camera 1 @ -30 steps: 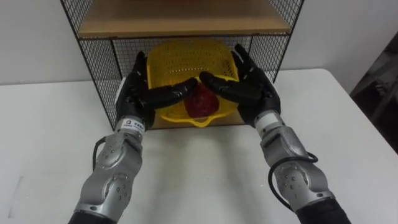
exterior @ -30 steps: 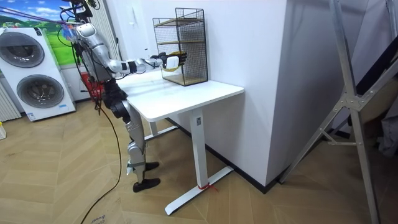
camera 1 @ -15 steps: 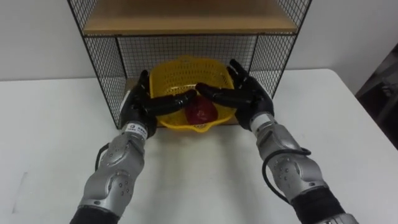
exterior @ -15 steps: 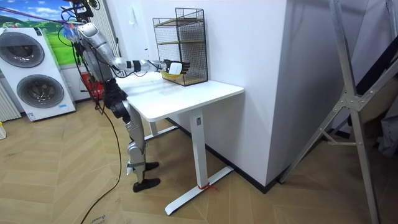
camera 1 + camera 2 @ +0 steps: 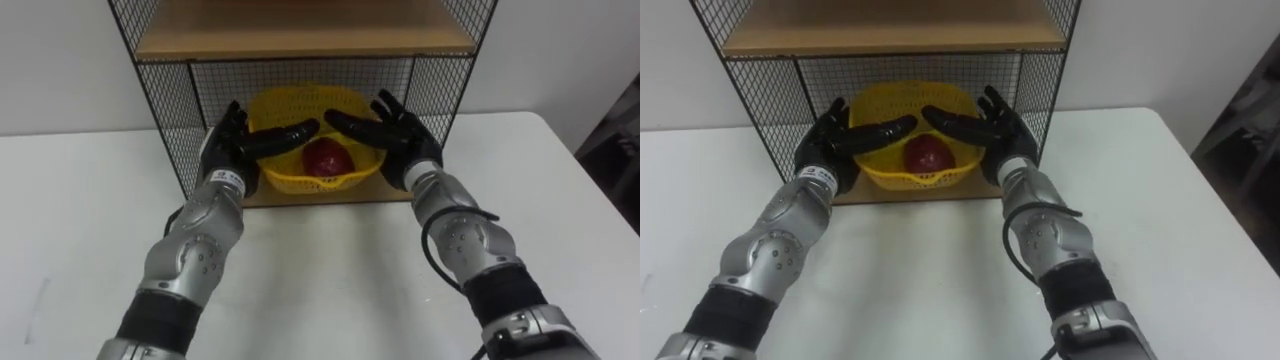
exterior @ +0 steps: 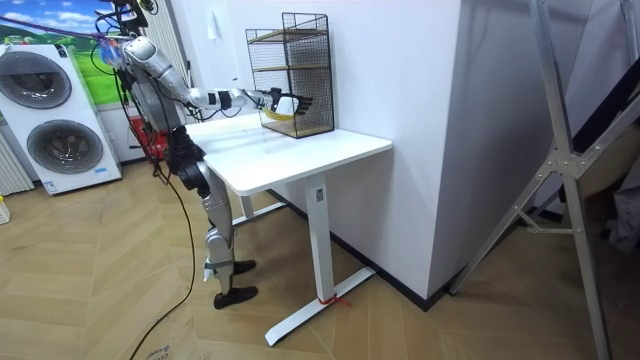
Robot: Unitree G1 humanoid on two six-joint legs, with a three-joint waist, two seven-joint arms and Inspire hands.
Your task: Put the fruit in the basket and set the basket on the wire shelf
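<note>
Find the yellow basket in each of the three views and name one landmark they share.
Left eye view: basket upper middle, inside the wire shelf's bottom level.
Right eye view: basket slightly left of middle, same level.
Room view: basket upper left of middle, low in the shelf.
Shared landmark: the wire shelf.

Yellow perforated plastic basket, upright, in the lower compartment of the black wire shelf with wooden boards. One round dark-red fruit lies inside the basket.
</note>
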